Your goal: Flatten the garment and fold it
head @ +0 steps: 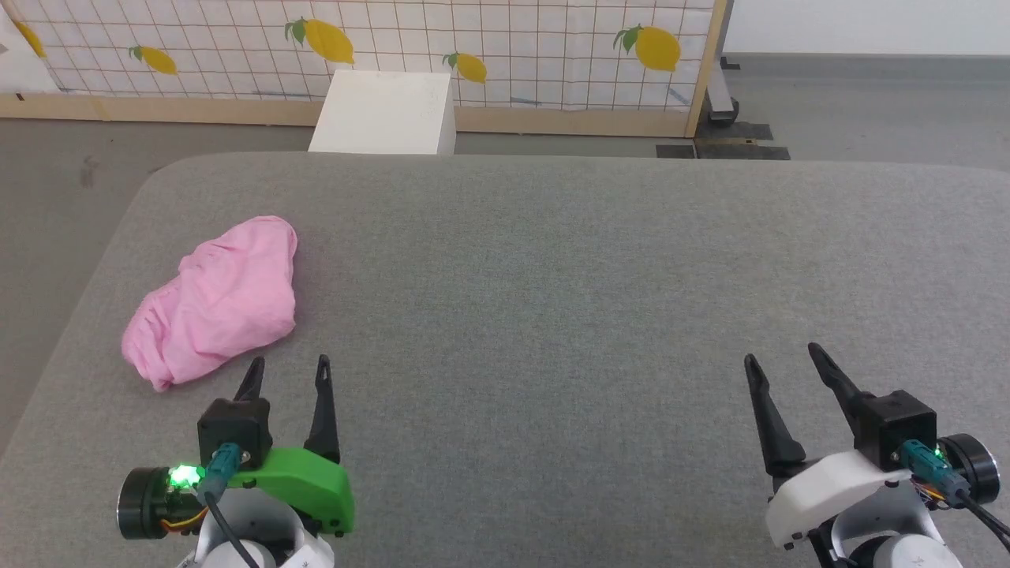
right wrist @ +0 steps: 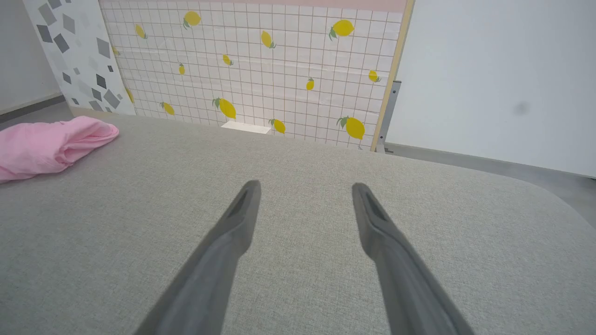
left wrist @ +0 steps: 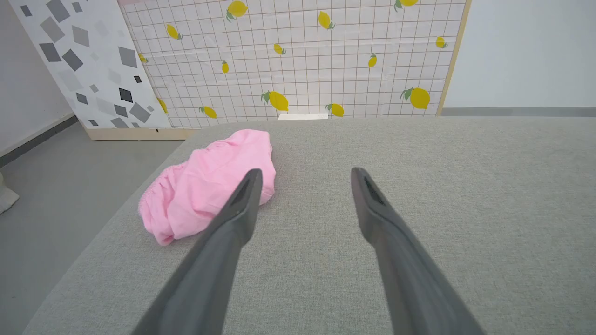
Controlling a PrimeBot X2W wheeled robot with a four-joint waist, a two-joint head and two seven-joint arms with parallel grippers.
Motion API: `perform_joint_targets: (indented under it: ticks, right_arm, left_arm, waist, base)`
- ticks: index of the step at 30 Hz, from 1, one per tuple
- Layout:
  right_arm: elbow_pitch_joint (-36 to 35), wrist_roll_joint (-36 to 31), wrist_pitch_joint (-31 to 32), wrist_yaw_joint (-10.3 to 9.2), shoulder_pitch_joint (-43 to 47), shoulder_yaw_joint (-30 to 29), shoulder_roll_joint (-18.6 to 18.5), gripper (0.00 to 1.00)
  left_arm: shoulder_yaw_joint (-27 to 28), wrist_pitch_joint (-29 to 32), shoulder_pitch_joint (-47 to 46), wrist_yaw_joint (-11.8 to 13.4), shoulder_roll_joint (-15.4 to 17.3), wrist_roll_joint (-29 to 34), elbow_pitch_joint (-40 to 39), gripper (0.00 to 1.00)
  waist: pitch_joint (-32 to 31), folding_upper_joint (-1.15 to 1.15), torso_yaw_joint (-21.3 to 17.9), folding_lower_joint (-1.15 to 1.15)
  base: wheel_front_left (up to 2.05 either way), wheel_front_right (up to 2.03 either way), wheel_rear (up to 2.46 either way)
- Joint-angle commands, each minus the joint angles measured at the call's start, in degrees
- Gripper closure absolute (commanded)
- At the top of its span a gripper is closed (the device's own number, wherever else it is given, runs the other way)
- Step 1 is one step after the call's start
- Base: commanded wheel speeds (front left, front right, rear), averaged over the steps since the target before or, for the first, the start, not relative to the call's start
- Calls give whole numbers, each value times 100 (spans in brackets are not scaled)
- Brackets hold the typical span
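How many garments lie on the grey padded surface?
1. The crumpled pink garment lies on the left part of the grey padded surface, just beyond the open left gripper. Anything bundled inside its folds would be hidden.

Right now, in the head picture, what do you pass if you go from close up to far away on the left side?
left gripper → pink shorts → white box → lemon-print screen

It looked like a test lab: a grey fabric-covered table (head: 552, 260) on bare grey floor (head: 55, 181), with wood-framed lemon-print backdrop panels (head: 513, 39) before plain white walls (head: 868, 24).
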Motion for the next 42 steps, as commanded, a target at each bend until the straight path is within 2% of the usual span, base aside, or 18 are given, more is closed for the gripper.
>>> perform_joint_targets:
  ticks: [1, 42]
  right_arm:
    - [-2, 1, -11, -1, -7, -3, -1, 0]
    - [-29, 117, -188, -4, -85, 3, 8, 0]
  left_arm:
    - [7, -3, 6, 0, 2, -3, -1, 0]
    - [-87, -98, 22, 18, 91, -68, -48, 0]
  waist:
    - [1, 0, 0, 0]
    - [-6, 0, -8, -1]
  base:
    - [0, 0, 0]
    - [0, 0, 0]
